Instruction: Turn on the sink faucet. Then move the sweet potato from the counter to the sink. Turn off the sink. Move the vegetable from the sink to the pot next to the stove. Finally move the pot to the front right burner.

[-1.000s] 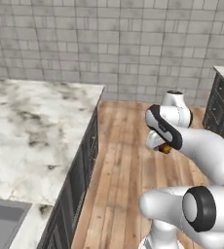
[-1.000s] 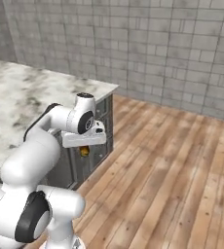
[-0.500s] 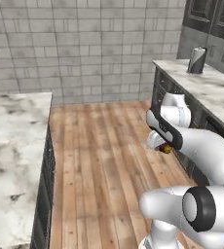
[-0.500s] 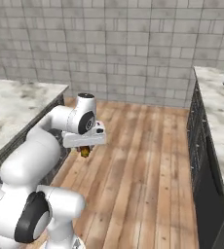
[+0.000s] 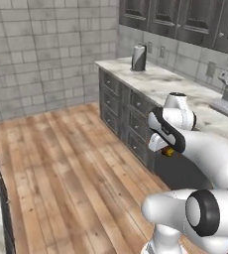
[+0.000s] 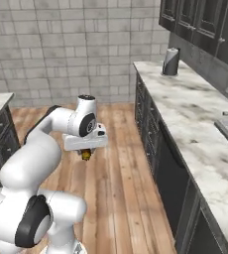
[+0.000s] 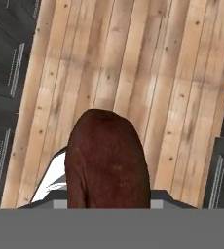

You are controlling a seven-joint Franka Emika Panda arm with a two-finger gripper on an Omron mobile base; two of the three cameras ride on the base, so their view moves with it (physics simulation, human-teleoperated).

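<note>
Our jaws [image 6: 86, 155] grip the sweet potato [image 7: 108, 160] over wood floor; base has swung from one tabletop twd the tabletop [image 6: 195, 124] w/ cabinets, carrying veg onward.

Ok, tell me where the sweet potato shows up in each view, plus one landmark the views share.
Left base view: the sweet potato peeks out as a small orange-brown bit under the tool, right of centre.
Right base view: it hangs below the tool, left of centre, over the wood floor.
Hand view: it sits large at bottom centre.
Shared landmark: the wood floor; both base views also show the dark canister on the counter.
</note>
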